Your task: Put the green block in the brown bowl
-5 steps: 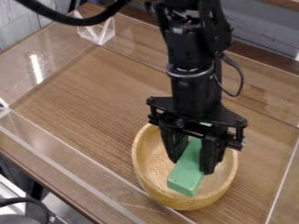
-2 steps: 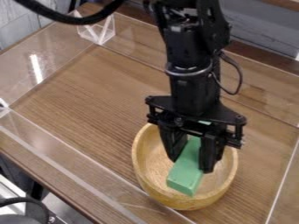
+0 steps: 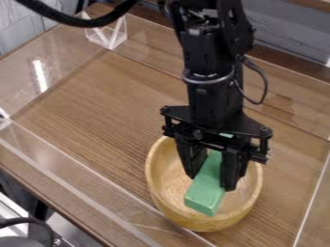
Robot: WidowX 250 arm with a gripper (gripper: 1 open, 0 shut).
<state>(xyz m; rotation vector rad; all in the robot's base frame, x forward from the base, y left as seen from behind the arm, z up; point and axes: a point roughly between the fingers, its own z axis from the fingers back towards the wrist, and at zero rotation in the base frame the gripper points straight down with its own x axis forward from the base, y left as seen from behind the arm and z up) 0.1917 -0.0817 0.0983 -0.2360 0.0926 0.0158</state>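
Note:
The brown bowl (image 3: 167, 183), round and light wooden, sits near the front edge of the table. Inside it leans the green block (image 3: 204, 196), tilted, its lower end down in the bowl. My black gripper (image 3: 214, 172) points steeply down into the bowl and is shut on the block's upper end, one finger on each side. The block's top is partly hidden between the fingers.
A clear plastic wall (image 3: 77, 159) runs around the wooden table (image 3: 103, 106). A small clear stand (image 3: 108, 36) sits at the back. Black cables (image 3: 65, 12) hang at the upper left.

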